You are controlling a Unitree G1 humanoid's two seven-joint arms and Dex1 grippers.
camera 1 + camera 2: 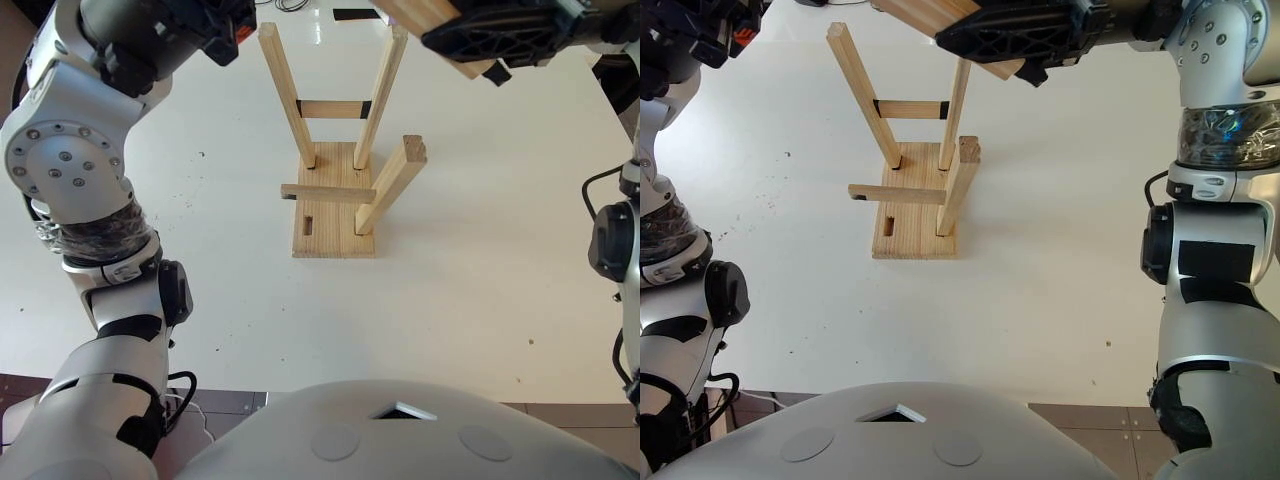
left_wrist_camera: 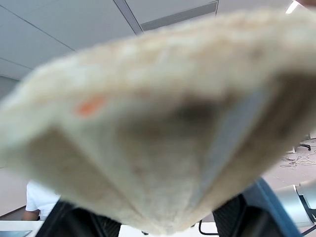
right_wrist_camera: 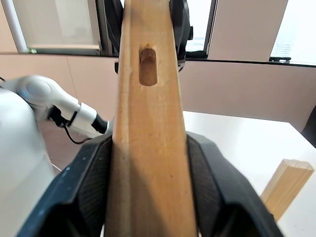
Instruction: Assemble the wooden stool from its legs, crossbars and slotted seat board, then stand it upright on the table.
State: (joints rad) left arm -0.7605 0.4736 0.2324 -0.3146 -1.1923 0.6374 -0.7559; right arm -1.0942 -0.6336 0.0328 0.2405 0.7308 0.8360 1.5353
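The slotted seat board point(image 1: 335, 242) lies flat at the middle of the white tabletop point(image 1: 480, 260) with three legs standing up out of it. The two far legs point(image 1: 287, 95) point(image 1: 378, 95) lean slightly apart and are joined by a short crossbar point(image 1: 330, 109). The near right leg point(image 1: 392, 185) carries a second crossbar point(image 1: 325, 193), which juts out toward the robot's left with its free end unsupported. The slot point(image 1: 308, 225) at the board's near left corner is open.

Above the far edge of the assembly, the right tool point(image 3: 150, 197) is clamped on the fourth leg point(image 3: 148, 113), its black fingers point(image 3: 94, 182) pressed to both sides of the wood and a mortise facing the wrist camera.

The left tool point(image 1: 215, 30) is raised at the far left, apart from the stool; whether its fingers are apart or together cannot be told.
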